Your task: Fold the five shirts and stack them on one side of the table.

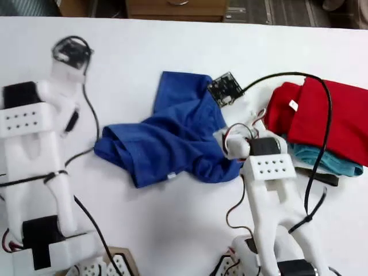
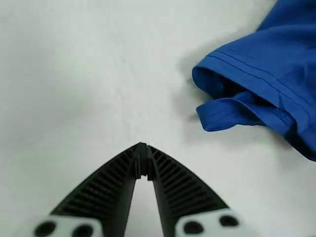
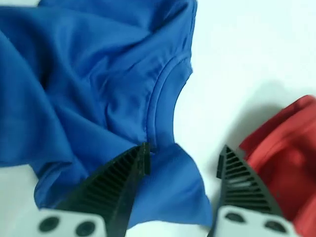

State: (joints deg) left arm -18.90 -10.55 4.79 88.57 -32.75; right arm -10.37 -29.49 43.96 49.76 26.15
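White worktop (image 1: 172, 230) carries 1 crumpled blue cotton shirt (image 1: 172, 141) at centre, unfolded, collar ribbing exposed. Its long axis runs roughly 8 to 2 o'clock in the high view. A roughly folded red shirt (image 1: 328, 115) lies over a teal shirt (image 1: 322, 164) at 3 o'clock. Right end effector (image 3: 183, 155) stands with jaws apart at the blue shirt's 3 o'clock edge, by the collar; the garment extends toward 9 o'clock. Left end effector (image 2: 143, 158) is closed, empty, over bare worktop, sleeve hem near but apart. Right arm judged nearer.
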